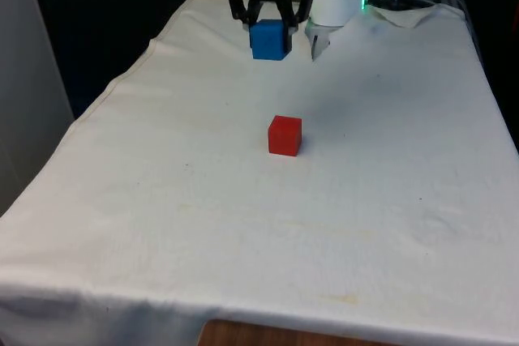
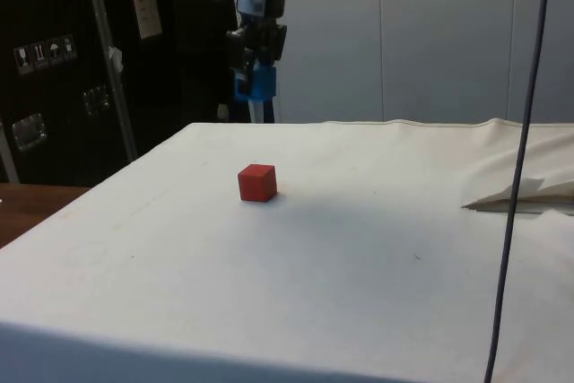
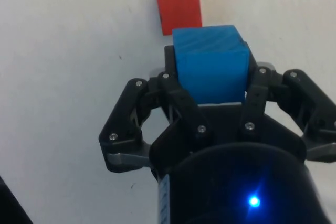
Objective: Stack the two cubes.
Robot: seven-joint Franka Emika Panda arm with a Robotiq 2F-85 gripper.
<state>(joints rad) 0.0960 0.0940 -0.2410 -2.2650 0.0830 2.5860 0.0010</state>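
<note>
Tool (image 1: 270, 28) is clamped on the blue cube (image 1: 269, 40), fingers pressed to two opposite faces; in the wrist view the black linkages cover the cube's (image 3: 210, 61) lower part and the fingertips themselves are hard to make out behind it. In the side view the tool (image 2: 255, 73) and blue cube (image 2: 254, 84) hang in the air well above the desk (image 2: 359, 248), and dark cabinets behind make the tool's outline hard to read. The blue cube's faces look matte with faint ridged lines, edges sharp. Red cube (image 1: 285, 135) sits flat on the white cloth near the desk's middle, well apart from the tool, nothing touching it; same boxy shape, plain matte faces, also seen in the side view (image 2: 257, 183) and past the blue cube in the wrist view (image 3: 179, 7). Cloth is soft, slightly wrinkled, with small specks and faint stains, folded up at the far end. The desk's near edge is cut off in the front view, with a sliver of brown wood (image 1: 243, 335) under the cloth hem.
</note>
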